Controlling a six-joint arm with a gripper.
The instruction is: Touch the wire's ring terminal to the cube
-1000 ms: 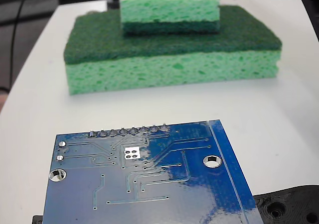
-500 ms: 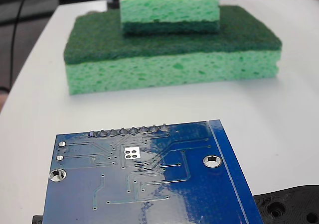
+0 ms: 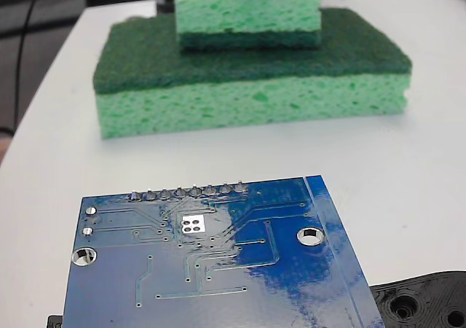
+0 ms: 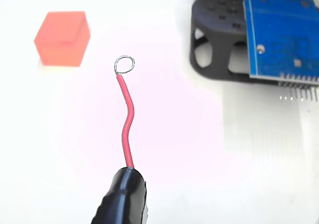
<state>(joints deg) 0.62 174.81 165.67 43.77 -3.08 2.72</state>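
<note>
In the wrist view an orange cube (image 4: 62, 38) sits on the white table at the upper left. The thin red wire (image 4: 128, 129) rises from a black sleeve (image 4: 122, 199) at the bottom edge. Its small silver ring terminal (image 4: 124, 64) hangs to the right of the cube and a little lower, with a clear gap between them. The gripper's fingers do not show in either view. The cube and the wire are out of sight in the fixed view.
A blue circuit board (image 4: 284, 30) lies on a black holder (image 4: 217, 40) at the wrist view's upper right. In the fixed view the board (image 3: 218, 270) fills the foreground, and behind it a small green sponge (image 3: 247, 11) lies on a large one (image 3: 247, 87).
In the fixed view a faint dark shadow has come over the top of the small sponge and the reflections on the board have shifted. Sponges and board have not moved.
</note>
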